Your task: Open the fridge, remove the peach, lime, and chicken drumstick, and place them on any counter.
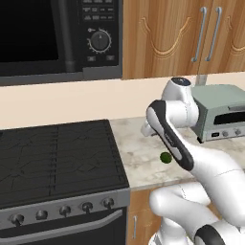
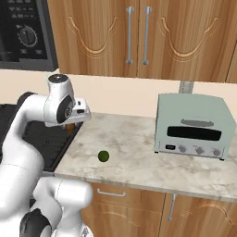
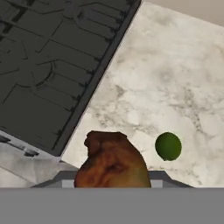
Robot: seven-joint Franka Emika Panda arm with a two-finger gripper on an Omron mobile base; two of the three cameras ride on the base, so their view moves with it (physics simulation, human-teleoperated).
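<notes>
Hand view: chicken drumstick (image 3: pixel 113 161) inside gripper (image 3: pixel 112 183).

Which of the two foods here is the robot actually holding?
The brown chicken drumstick, clamped in the gripper above the counter. The green lime lies free on the stone beside it.

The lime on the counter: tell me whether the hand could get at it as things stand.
Probably not right away. The lime lies bare on the counter with nothing over or beside it, so the path is free, but the hand is shut on the chicken drumstick and would have to set that down first.
</notes>
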